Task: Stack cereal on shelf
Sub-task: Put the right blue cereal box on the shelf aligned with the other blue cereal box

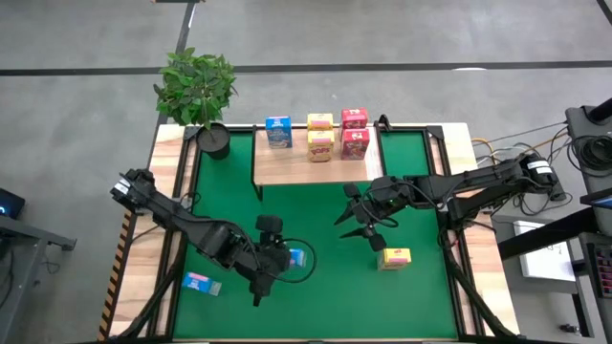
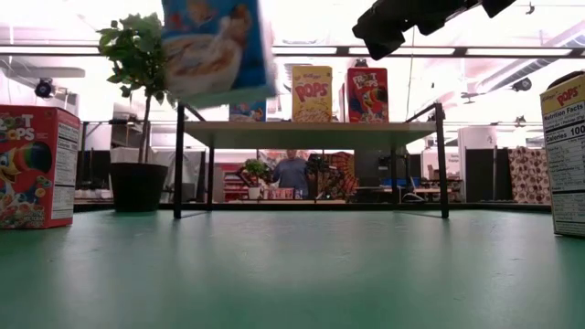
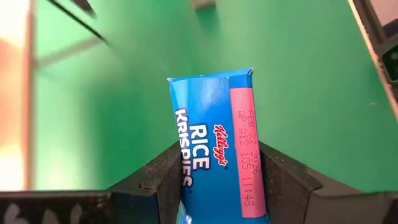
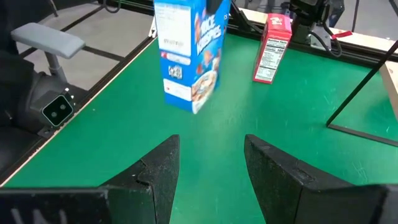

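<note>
My left gripper (image 1: 279,256) is shut on a blue cereal box (image 1: 297,256), which shows lifted and tilted in the low view (image 2: 219,50) and the right wrist view (image 4: 189,53). My right gripper (image 1: 359,218) is open and empty above the green mat, in front of the shelf (image 1: 287,164). On the shelf stand one blue box (image 1: 278,131), two yellow boxes (image 1: 321,134) and two red boxes (image 1: 355,131). A yellow box (image 1: 395,256) stands on the mat near the right gripper. A red box (image 1: 201,283) stands on the mat at the near left. My left gripper pinches the blue box between its two fingers (image 3: 155,183), one on each broad face, beside the narrow printed panel (image 3: 217,149). The fingers come from above, slanting. The box hangs below them, tilted and clear of the mat.
A potted plant (image 1: 198,96) stands at the table's far left corner, beside the shelf. Black frame bars (image 1: 445,182) run along the table's sides. Bare green mat (image 1: 316,306) lies toward the near edge. A person (image 2: 292,171) shows far off in the room behind.
</note>
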Robot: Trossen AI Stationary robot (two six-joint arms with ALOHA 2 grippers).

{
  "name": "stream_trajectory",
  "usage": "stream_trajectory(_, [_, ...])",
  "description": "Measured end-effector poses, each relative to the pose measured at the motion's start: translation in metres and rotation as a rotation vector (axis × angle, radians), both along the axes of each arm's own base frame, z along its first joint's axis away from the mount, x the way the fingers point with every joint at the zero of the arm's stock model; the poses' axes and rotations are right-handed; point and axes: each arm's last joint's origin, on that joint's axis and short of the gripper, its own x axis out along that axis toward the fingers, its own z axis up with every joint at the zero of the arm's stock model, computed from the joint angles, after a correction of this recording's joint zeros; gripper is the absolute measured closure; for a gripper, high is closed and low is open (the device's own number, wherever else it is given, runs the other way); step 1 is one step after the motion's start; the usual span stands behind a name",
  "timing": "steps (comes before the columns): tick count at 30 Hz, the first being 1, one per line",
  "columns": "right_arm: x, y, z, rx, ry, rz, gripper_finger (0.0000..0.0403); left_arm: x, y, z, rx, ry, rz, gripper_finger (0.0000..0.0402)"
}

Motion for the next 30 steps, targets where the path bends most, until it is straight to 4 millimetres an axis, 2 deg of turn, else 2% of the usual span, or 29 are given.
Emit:
stream_trajectory(5, [0.000, 0.000, 0.000, 0.002, 0.001, -0.001, 0.0234, 0.002, 0.010, 0.018, 0.077, -0.004, -0.060, 0.0238])
stream_trajectory(10, [0.000, 0.000, 0.000, 0.002, 0.001, -0.001, 0.0234, 0.002, 0.029, 0.035, 0.123, 0.036, -0.050, 0.0238])
stream_trajectory(19, [0.000, 0.000, -0.001, 0.002, 0.007, -0.001, 0.0234, 0.007, 0.078, 0.052, 0.209, 0.113, -0.006, 0.0238])
stream_trajectory(30, [0.000, 0.000, -0.001, -0.001, 0.007, 0.001, 0.0234, 0.016, 0.151, 0.058, 0.300, 0.178, 0.054, 0.0238])
